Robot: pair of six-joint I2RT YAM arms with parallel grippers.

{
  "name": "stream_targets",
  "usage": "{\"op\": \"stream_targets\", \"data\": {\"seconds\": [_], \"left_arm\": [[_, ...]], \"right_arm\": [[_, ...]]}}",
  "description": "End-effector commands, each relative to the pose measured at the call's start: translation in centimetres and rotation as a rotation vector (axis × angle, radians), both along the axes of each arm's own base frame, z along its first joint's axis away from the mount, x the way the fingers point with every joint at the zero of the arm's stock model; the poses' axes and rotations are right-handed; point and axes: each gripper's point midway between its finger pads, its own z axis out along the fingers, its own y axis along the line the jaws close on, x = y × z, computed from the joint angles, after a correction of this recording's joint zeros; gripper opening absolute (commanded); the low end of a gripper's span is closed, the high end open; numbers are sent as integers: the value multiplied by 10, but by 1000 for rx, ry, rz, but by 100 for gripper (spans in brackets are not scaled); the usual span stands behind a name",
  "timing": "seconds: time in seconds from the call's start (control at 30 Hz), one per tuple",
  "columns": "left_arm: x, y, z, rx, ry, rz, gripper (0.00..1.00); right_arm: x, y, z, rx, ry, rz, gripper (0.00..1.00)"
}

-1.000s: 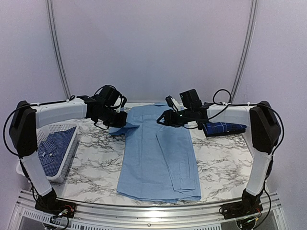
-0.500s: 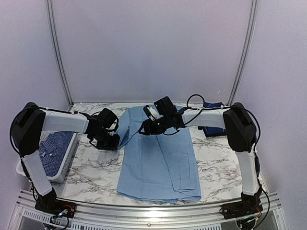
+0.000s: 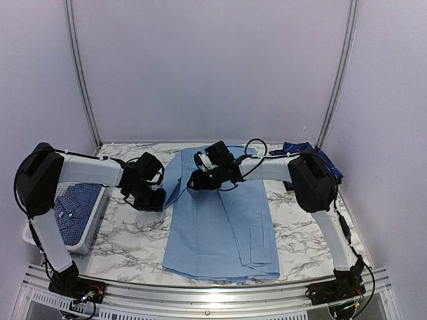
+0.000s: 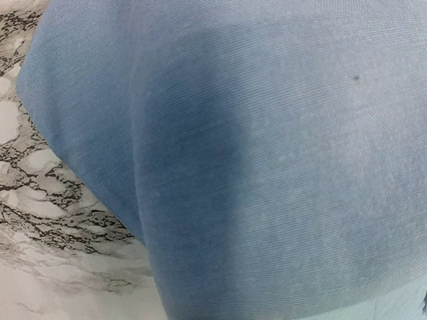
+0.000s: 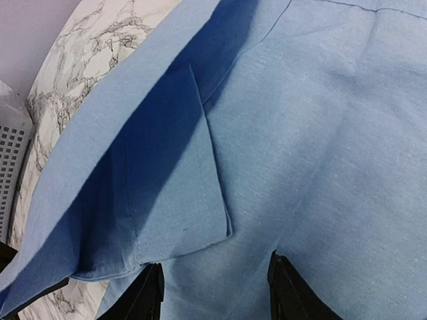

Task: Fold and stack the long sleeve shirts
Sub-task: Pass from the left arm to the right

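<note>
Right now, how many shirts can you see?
3: light blue shirt spread mid-table, checked shirt in the left basket, navy shirt far right. More may be hidden.

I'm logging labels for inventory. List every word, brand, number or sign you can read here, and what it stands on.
None: no readable text in any view.
The light blue shirt shows plain cloth, with no tag or print visible.
The blue checked shirt in the white basket and the navy plaid shirt show only their patterns.
</note>
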Motion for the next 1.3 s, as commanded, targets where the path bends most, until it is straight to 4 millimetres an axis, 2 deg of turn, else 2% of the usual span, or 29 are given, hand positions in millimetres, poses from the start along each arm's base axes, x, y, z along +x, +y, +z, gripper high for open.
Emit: {"op": "stream_targets", "data": {"seconds": [0.0,0.37,0.73,0.9,1.07,1.27], "left_arm": [[-2,0,1,-7,12,8,0],[1,-3,4,-17,3,4,0],[3,-4,6,-22,-2,5,0],[4,-6,7,-26,-2,2,0],[6,-7,9,-32,-6,1,0],[9,-13,16,-56,-13,-6,2]], "right_arm": [[13,17,20,82,-30,-9,50],[19,36,16,161,12,-2,37],[19,31,12,152,32,-29,25],[19,32,23,167,24,-27,10],[18,30,40,178,2,-27,1],[21,20,73,167,-64,-53,0]]}}
